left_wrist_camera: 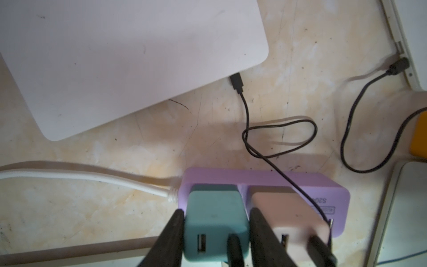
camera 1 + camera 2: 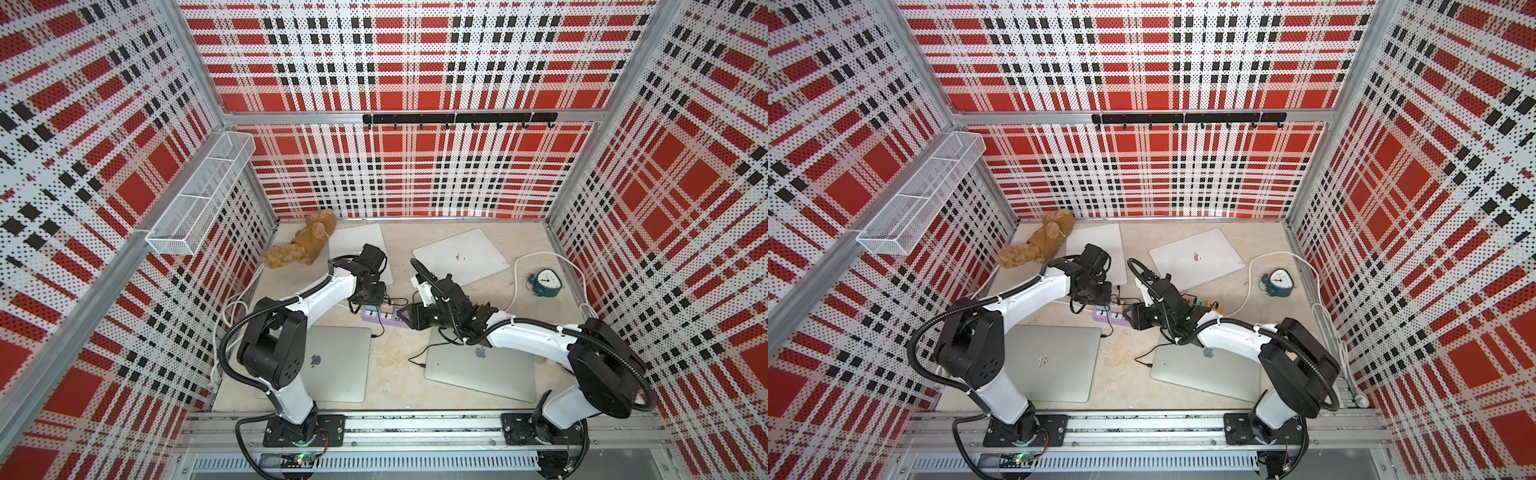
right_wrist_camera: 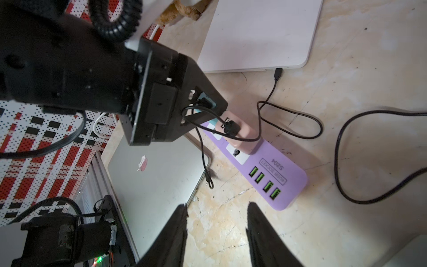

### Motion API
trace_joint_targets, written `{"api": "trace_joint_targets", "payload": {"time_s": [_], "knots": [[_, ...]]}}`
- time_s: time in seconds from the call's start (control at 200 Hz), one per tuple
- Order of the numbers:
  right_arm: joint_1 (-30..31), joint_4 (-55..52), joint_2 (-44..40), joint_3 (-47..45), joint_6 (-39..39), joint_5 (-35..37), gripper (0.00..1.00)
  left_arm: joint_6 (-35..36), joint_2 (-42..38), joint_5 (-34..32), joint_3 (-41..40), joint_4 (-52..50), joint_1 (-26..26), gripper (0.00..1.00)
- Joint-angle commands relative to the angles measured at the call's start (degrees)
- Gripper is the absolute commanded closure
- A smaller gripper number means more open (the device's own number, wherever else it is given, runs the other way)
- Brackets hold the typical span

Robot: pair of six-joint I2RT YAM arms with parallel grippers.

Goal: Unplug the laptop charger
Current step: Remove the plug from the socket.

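Observation:
A teal laptop charger (image 1: 215, 222) is plugged into the end socket of a purple power strip (image 1: 254, 176), with a pink charger (image 1: 288, 212) beside it. My left gripper (image 1: 217, 212) is shut on the teal charger, one finger pressed against each side. In both top views it hangs over the strip (image 2: 384, 318) at mid-table. A thin black cable (image 3: 203, 157) runs from the teal charger to a loose end by a silver laptop (image 3: 157, 180). My right gripper (image 3: 217, 208) is open and holds nothing, just off the strip's USB end (image 3: 277, 180).
Several closed laptops lie around the strip: a white one (image 2: 361, 245), another white one (image 2: 461, 255) and two silver ones (image 2: 336, 361) (image 2: 482, 370). A brown teddy (image 2: 305, 245) sits back left and a blue alarm clock (image 2: 544, 282) right. Black cables (image 3: 342, 161) loop over the table.

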Motion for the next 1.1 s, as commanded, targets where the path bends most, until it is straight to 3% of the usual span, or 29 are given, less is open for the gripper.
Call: {"api": "trace_joint_targets", "payload": {"time_s": [0.0,0.416,1.092], "knots": [[-0.4,2.4,0.5,-1.3,4.6,1.7,0.59,0.2,-0.1,-0.8,0.7,-1.9,-0.4,0.67],[-0.2,2.9,5.4,1.0,16.3,3.0,0.78,-1.2,-0.2,0.0,0.6,-1.8,0.0,0.7],[1.1,4.9,10.5,2.6,25.9,5.9,0.89,-1.9,-0.4,0.9,0.1,-1.6,0.0,0.73]]}}
